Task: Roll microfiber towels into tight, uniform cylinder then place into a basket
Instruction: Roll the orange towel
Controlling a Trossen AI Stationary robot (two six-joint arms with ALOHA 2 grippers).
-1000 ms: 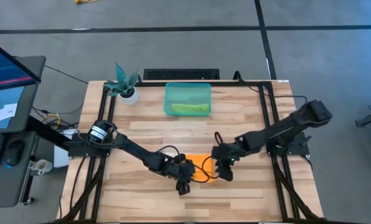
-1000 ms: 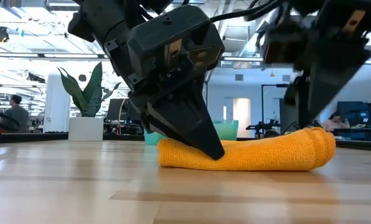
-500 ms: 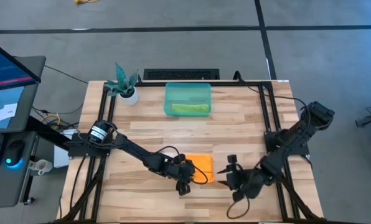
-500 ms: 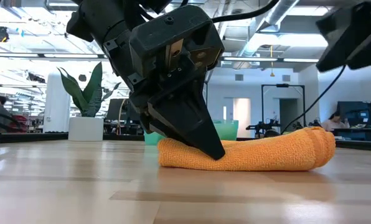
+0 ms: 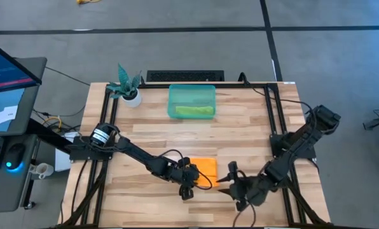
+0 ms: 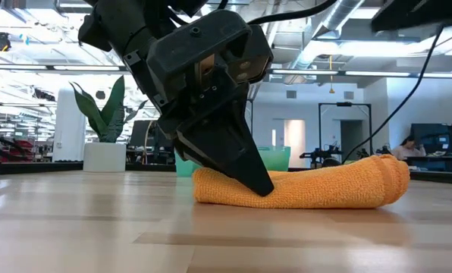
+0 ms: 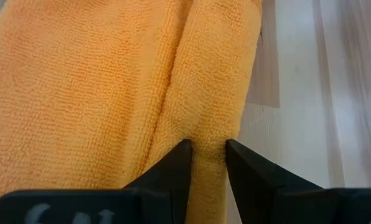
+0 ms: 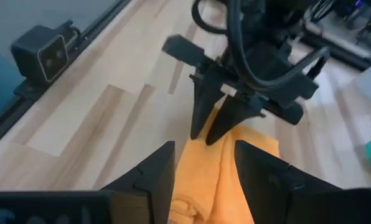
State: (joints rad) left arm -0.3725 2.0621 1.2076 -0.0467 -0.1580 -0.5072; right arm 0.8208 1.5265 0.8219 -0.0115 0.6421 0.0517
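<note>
Two end effectors work near the front of the wooden surface (image 5: 240, 127). The left end effector (image 7: 205, 152) pinches a rolled edge of the orange towel (image 5: 206, 168), fingers narrow around the fold. The right end effector (image 5: 231, 184) hovers just beside the towel, fingers apart and empty. Farther back, the teal basket (image 5: 191, 91) holds the green towel (image 5: 194, 111), near a potted plant (image 5: 127, 86).

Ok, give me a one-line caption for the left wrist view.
Left hand pinching a fold of the orange towel on the wooden table.
</note>
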